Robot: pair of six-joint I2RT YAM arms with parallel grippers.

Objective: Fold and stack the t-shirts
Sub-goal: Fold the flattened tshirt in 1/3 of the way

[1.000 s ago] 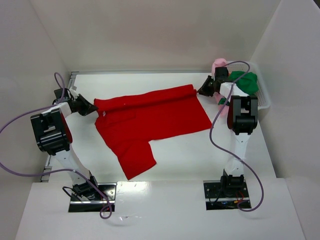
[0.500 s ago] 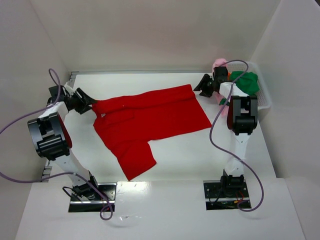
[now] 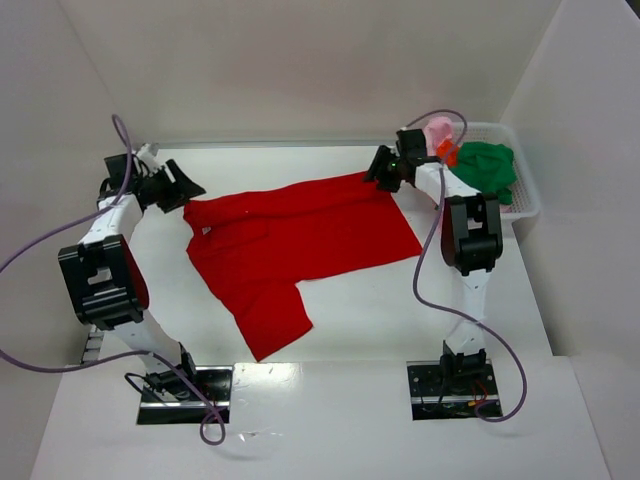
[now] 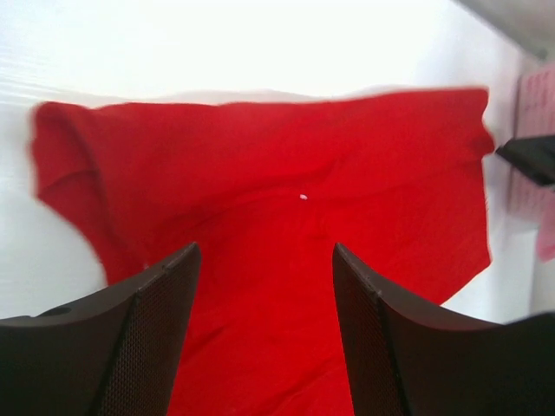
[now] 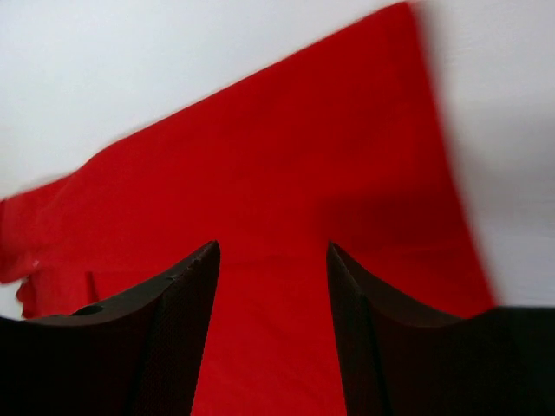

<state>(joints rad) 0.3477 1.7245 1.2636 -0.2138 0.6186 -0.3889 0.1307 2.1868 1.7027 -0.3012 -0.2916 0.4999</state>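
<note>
Red shirt laid flat on tabletop; left gripper at its far-left corner, right gripper at its far-right corner, both spread wide, holding nothing.

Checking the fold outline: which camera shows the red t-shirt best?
Top external: the red t-shirt lies almost whole in view, sleeve included. Both wrist views crop it at the frame, and the right one is also blurred.

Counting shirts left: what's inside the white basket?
The basket holds a dark green shirt, a pale pink shirt and a sliver of orange cloth. Anything beneath them is covered.
</note>
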